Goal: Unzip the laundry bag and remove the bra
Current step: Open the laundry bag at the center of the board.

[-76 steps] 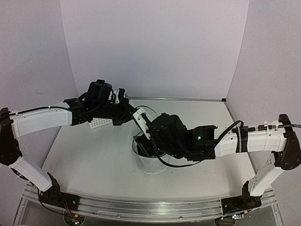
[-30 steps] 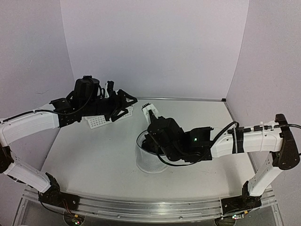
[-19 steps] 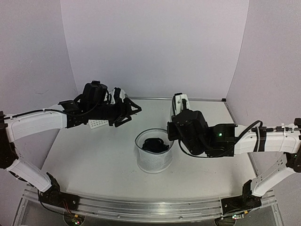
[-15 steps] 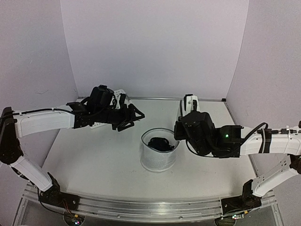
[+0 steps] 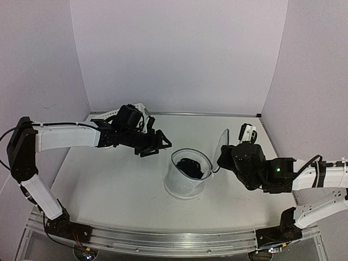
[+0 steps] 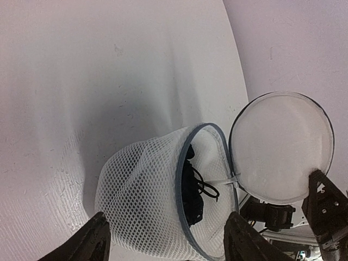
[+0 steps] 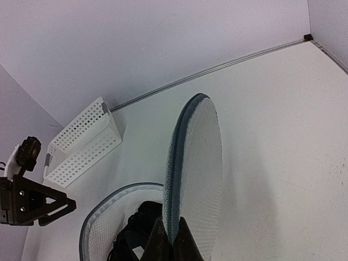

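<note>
Top external: laundry bag (image 5: 185, 179) sits mid-table (image 5: 109, 179), tilted, with its mouth open toward the right arm. The bag is unzipped and its round lid flap (image 5: 222, 149) stands on edge just beside the mouth, joined to the rim at one narrow spot. The bra (image 5: 190, 166) is inside the bag, a dark bundle just below the rim, no part of it over the edge. The right gripper (image 5: 218, 165) is at the lower edge of the flap. The left gripper (image 5: 155, 145) hangs above the table just left of the bag, apart from it. Left wrist: both fingers (image 6: 98, 242) are spread wide with nothing between them, so the claw is released; the bag (image 6: 141, 190) lies below with the bra (image 6: 190, 193) and a thin black strap visible through the mouth, and the flap (image 6: 283, 147) faces the camera. Right wrist: the finger tips (image 7: 160, 242) are clenched together on the flap's dark rim, holding the flap (image 7: 196, 163) upright; the bra (image 7: 138, 223) shows inside the bag's rim (image 7: 103, 217). A white perforated basket (image 7: 81, 141) stands near the back wall, well apart from the bag.
</note>
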{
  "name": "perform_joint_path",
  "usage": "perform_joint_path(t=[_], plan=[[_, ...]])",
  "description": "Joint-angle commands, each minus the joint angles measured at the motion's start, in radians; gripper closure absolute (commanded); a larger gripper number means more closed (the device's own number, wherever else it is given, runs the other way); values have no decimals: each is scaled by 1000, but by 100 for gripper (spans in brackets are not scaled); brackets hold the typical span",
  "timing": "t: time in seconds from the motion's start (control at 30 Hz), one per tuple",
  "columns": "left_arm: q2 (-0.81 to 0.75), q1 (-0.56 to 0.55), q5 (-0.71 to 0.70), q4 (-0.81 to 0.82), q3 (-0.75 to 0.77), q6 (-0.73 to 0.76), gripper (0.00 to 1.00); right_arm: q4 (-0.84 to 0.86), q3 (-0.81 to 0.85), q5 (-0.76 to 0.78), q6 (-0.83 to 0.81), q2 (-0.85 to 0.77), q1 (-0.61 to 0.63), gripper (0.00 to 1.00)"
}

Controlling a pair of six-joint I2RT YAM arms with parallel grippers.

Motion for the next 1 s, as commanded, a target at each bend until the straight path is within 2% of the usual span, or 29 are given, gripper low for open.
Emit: perform_joint_path(t=[0.0, 0.27, 0.3, 0.37, 0.47, 0.6, 0.7, 0.97], plan=[[43, -5, 47, -8, 96, 74, 28, 107, -69, -12, 131, -65, -3, 100], [117, -20, 116, -47, 177, 118, 28, 127, -184, -25, 257, -163, -3, 100], [126, -23, 118, -54, 185, 121, 28, 127, -203, -27, 279, -177, -3, 98], [140, -27, 118, -66, 198, 127, 28, 128, -240, -33, 306, -205, -4, 85], [152, -28, 108, -83, 204, 127, 29, 120, -280, -51, 317, -245, -3, 71], [152, -28, 72, -115, 212, 137, 29, 40, -298, -72, 340, -296, -3, 50], [143, -28, 23, -150, 225, 145, 30, -40, -309, -88, 349, -339, -3, 44], [73, -25, -156, -245, 265, 182, 29, -180, -353, -174, 337, -477, -4, 36]])
